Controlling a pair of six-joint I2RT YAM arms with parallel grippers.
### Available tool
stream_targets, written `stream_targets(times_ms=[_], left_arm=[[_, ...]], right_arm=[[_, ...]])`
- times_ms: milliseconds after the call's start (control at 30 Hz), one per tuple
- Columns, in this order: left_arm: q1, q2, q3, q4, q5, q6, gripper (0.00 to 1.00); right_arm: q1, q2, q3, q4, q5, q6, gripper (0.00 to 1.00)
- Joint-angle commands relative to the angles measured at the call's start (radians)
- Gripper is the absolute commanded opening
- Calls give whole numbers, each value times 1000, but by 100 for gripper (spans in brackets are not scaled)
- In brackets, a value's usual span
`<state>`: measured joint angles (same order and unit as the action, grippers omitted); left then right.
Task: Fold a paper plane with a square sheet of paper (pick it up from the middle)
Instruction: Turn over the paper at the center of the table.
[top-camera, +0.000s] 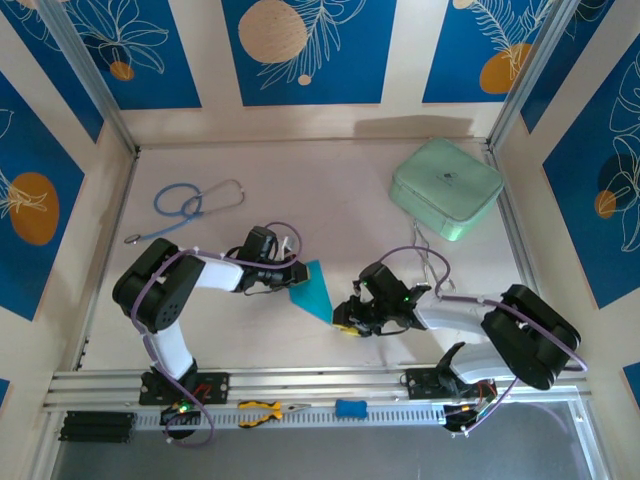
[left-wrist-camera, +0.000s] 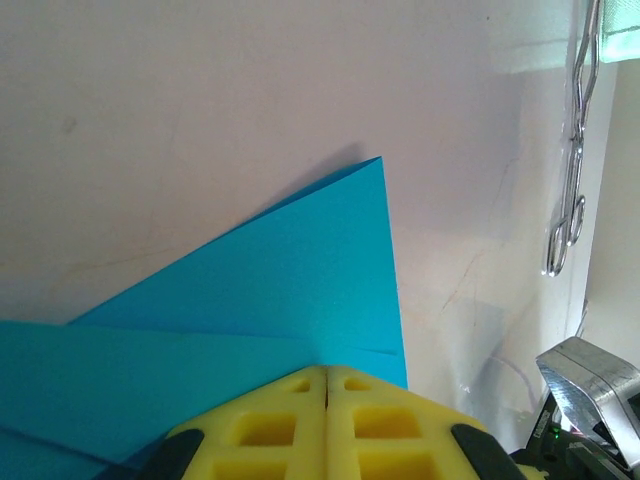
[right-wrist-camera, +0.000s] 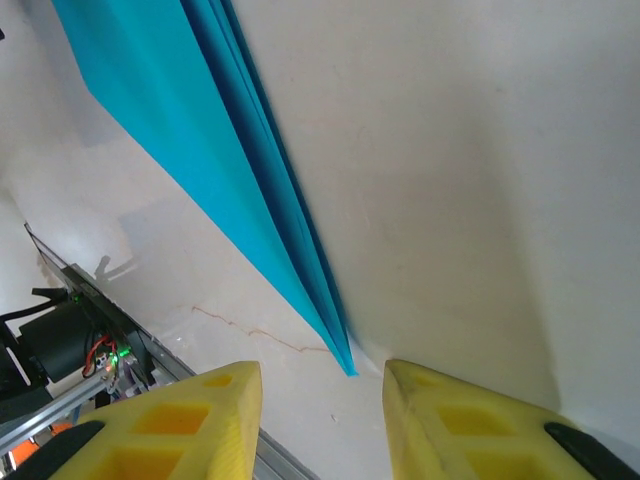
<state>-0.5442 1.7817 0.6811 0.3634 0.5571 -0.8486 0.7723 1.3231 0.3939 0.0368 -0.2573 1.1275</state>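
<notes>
Paper-plane folding, mid-task. The folded paper (top-camera: 314, 289) lies at the centre of the table (top-camera: 300, 180), between the two arms, well apart from the case (top-camera: 445, 188) and the stethoscope (top-camera: 190, 203).

The left gripper (left-wrist-camera: 326, 371) meets the paper at its left edge. Its yellow pads are pressed together with no gap at the seam, and the blue layers run in under their tips, so it appears to pinch the sheet, probably to anchor it while the other arm works. The right gripper (right-wrist-camera: 320, 366) has its pads spread, with the paper's sharp point lying just ahead of the gap and touching neither pad. This placement suits closing on the tip or running down a crease.

From above, the overall layout is clear: the arms converge from opposite sides on one small blue shape. The left wrist view adds the closed pad seam and a raised corner casting a shadow on the table. The right wrist view adds several stacked layers seen nearly edge-on, tapering to the point, which the top view renders as a flat patch.
</notes>
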Motion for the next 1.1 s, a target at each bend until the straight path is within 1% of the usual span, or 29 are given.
stream_targets(times_ms=[0, 233, 333, 567, 733, 900, 1067], left_arm=[[9, 42, -40, -42, -40, -16, 8], [10, 67, -49, -5, -26, -32, 8], [11, 74, -48, 4, -19, -37, 8], [9, 68, -54, 24, -16, -52, 8], [10, 70, -45, 19, -12, -49, 8], [9, 65, -46, 24, -11, -53, 8], [10, 61, -50, 28, -6, -56, 8]], right_arm=[[8, -31, -30, -21, 13, 1, 39], [2, -4, -28, 27, -26, -9, 40], [1, 9, -33, 76, -51, -4, 40], [-10, 11, -40, 102, -61, -9, 40], [-16, 30, -27, 97, -52, -8, 41], [-25, 0, -45, 121, -28, 5, 41], [-39, -17, -70, 185, -31, 27, 43]])
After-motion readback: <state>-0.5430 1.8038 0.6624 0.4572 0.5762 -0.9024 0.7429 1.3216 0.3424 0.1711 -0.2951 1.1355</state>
